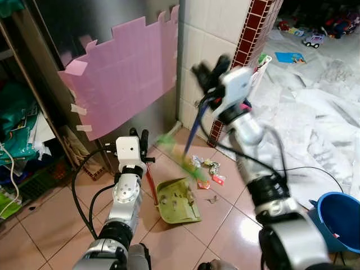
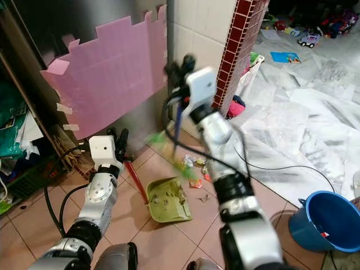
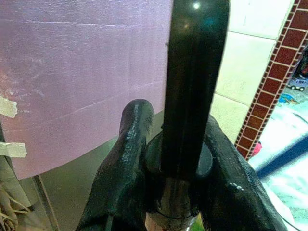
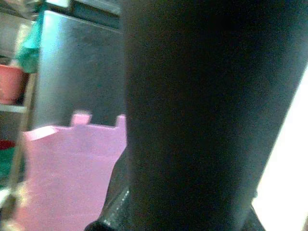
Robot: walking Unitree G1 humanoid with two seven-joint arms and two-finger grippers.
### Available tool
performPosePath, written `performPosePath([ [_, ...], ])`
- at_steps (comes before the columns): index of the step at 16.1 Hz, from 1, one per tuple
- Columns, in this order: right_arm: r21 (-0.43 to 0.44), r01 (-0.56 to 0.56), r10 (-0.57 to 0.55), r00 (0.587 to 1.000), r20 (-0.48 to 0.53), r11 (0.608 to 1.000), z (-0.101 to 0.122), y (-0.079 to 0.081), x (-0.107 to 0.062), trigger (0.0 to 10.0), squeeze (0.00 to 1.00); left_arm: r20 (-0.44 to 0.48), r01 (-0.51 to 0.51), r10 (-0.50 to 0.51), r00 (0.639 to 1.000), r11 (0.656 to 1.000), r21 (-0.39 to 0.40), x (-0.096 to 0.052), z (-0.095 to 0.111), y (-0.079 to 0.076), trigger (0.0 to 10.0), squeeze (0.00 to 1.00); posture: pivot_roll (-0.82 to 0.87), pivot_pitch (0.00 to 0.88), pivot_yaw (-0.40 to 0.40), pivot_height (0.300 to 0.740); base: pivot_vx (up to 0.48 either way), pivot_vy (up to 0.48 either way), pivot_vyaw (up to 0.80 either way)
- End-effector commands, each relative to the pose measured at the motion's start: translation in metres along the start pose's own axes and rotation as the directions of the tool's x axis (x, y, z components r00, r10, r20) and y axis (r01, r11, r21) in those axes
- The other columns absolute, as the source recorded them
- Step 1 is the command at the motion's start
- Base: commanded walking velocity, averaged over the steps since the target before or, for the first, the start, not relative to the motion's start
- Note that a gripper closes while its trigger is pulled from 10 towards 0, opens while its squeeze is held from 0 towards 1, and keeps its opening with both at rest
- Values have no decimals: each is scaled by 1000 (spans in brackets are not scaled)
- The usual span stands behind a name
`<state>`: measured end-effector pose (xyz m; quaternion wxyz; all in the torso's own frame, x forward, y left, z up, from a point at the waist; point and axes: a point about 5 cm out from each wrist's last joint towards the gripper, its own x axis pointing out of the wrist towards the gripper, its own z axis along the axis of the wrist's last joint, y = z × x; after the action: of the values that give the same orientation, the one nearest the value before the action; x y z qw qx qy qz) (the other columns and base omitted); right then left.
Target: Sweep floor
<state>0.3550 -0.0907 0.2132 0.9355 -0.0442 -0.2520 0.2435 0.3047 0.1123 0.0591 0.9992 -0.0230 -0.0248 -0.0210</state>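
A green dustpan (image 1: 177, 201) lies on the tiled floor with bits of dirt in it. Its red handle (image 1: 151, 183) rises to my left gripper (image 1: 139, 138), which is shut on it; in the left wrist view the fingers (image 3: 127, 159) clasp the dark pole (image 3: 190, 96). My right gripper (image 1: 209, 73) is raised and shut on the blue broom handle (image 1: 194, 126). The green bristles (image 1: 180, 154) are blurred, just behind the dustpan. Small litter (image 1: 211, 169) lies by the bristles and the pan's mouth. In the right wrist view the dark handle (image 4: 192, 120) blocks most of the picture.
A pink foam board (image 1: 129, 73) is taped to the metal cabinet ahead. A white-tiled wall with a red brick edge (image 1: 253, 34) stands behind the broom. White-grey marble covers the floor to the right. A blue bucket (image 1: 340, 219) sits at lower right; cluttered shelves (image 1: 22, 124) at left.
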Motion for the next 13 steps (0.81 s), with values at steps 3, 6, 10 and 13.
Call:
performPosePath([
  [3, -74, 34, -36, 999, -34, 997, -12, -2, -1, 10000, 0, -44, 17, -16, 999, 999, 36, -6, -5, 0, 10000, 0, 47, 52, -21, 740, 0, 0, 0],
  [6, -129, 28, -45, 990, -132, 991, -41, 15, -15, 10000, 0, -73, -51, 58, 996, 995, 91, -12, -8, 13, 10000, 0, 67, 54, -26, 740, 0, 0, 0],
  [10, -76, 64, -85, 945, -315, 995, -78, 35, -38, 10000, 0, -89, -81, 88, 992, 994, 78, -14, -8, 21, 10000, 0, 71, 47, -27, 740, 0, 0, 0],
  [13, 40, 99, -78, 931, -357, 994, -86, 46, -44, 10000, 0, -155, -68, 69, 986, 998, 12, -15, -16, 11, 10000, 0, 58, 42, -24, 740, 0, 0, 0],
])
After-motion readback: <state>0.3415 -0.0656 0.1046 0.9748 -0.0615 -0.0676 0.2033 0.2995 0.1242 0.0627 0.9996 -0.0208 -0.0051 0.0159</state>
